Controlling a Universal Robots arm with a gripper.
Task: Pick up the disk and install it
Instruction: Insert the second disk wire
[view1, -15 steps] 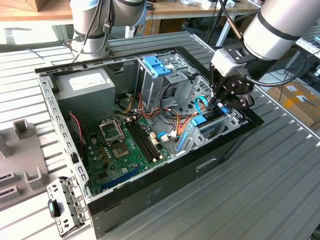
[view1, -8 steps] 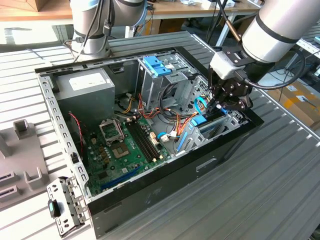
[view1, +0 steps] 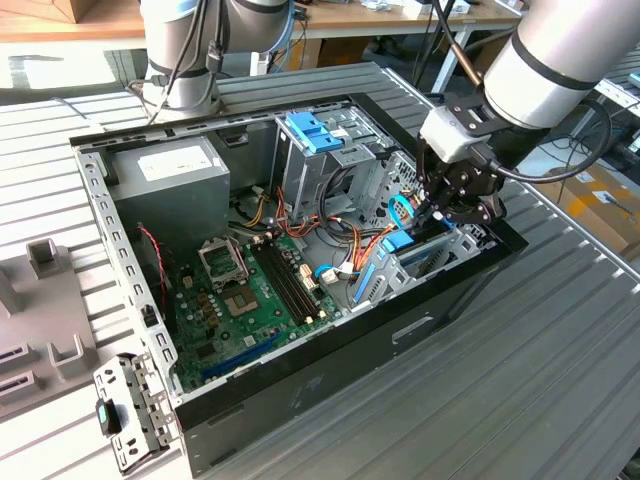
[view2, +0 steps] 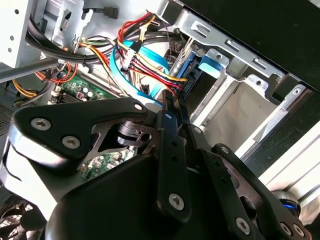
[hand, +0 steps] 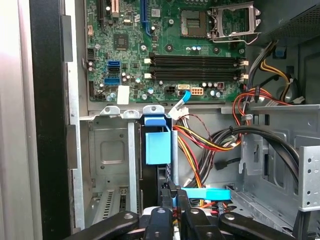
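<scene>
1. Inside the open computer case (view1: 300, 400), at its end toward the exterior view's right, the gripper (view1: 440, 215) reaches down into the metal drive bay (hand: 112, 155).
2. The disk (hand: 157, 145), dark with bright blue rails, stands on edge in a slot of that bay, just beside the case's black side wall.
3. Seen in both wrist views, the jaws are drawn nearly together, their tips pinching a flat blue cable (hand: 205, 193), beside the disk.
4. Red, yellow and black wires (view2: 142, 47) bunch close beside the disk and the fingertips (view2: 170, 107).
5. The green motherboard (view1: 250, 300) lies flat on the case floor, next to the bay.
6. A grey power supply (view1: 170, 170) sits in the far corner of the case.
7. The case rests on a slatted metal table (view1: 520, 370).
</scene>
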